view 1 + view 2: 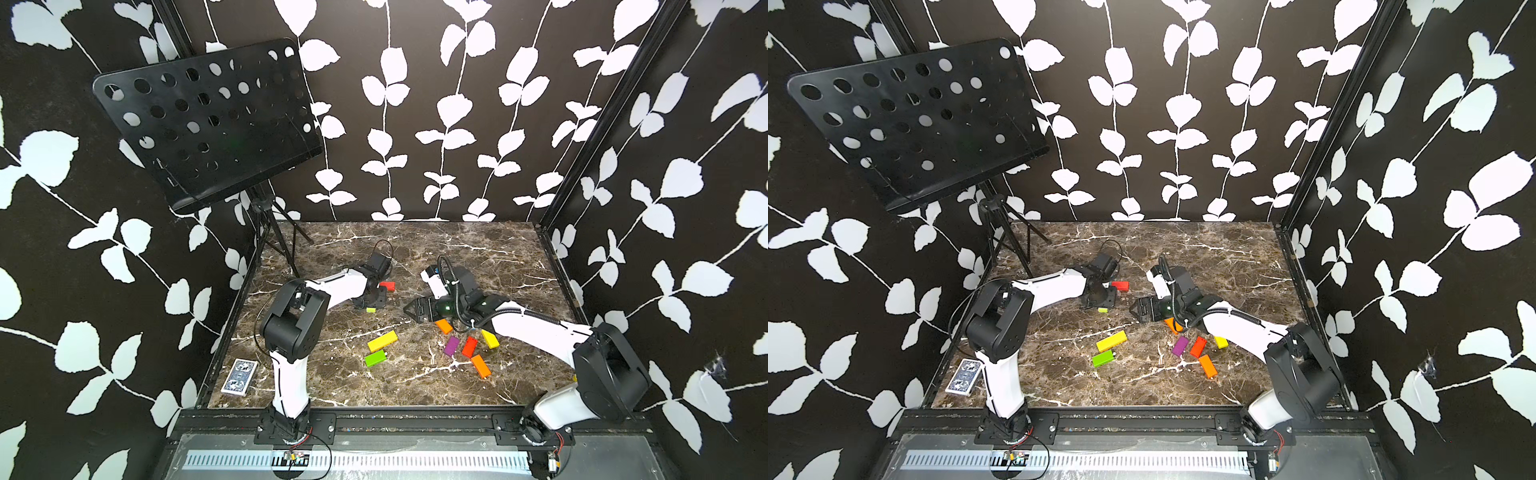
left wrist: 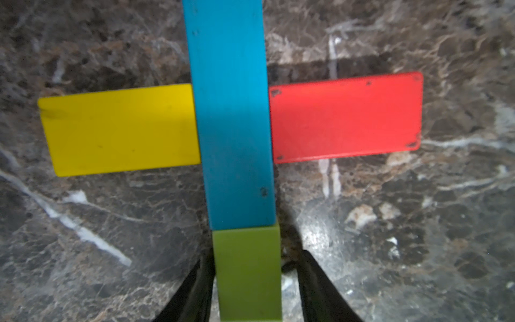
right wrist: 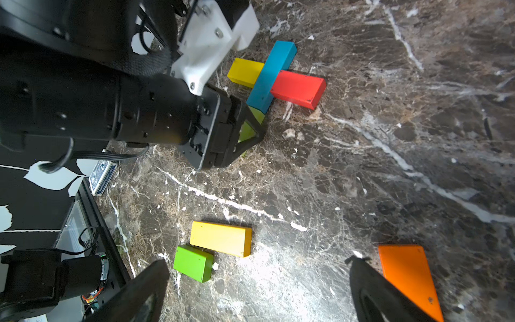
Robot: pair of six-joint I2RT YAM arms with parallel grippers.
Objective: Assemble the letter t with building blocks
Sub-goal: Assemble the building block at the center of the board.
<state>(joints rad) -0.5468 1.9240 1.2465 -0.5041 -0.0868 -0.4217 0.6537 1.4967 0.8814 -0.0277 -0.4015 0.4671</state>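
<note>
At the far left a music stand (image 1: 208, 120) rises from the back corner of the desk (image 1: 415, 249), and a card box (image 1: 240, 377) lies at the front corner beside my left arm's base. The left tool (image 2: 254, 256) sits low over the letter t (image 3: 274, 80), half spread astride the green end block (image 2: 248, 273). One finger touches the block's side and the other stands just clear, so nothing is clamped.

The letter lies left of desk centre. A blue bar (image 2: 231, 111) forms the stem, and a yellow block (image 2: 119, 129) and a red block (image 2: 345, 117) butt against its sides. The green end block touches the stem's end. In both top views the left wrist hides most of it.

Nearer me, a long yellow block (image 1: 382, 341) and a loose green block (image 1: 375, 358) lie just beside each other. The right tool (image 1: 406, 309) hovers mid-desk, spread wide and holding nothing. Its arm overhangs an orange block (image 1: 444, 326) and part of a small yellow block (image 1: 489, 338). A purple block (image 1: 451, 345), a second red block (image 1: 470, 346) and a second orange block (image 1: 480, 365) lie close by.
</note>
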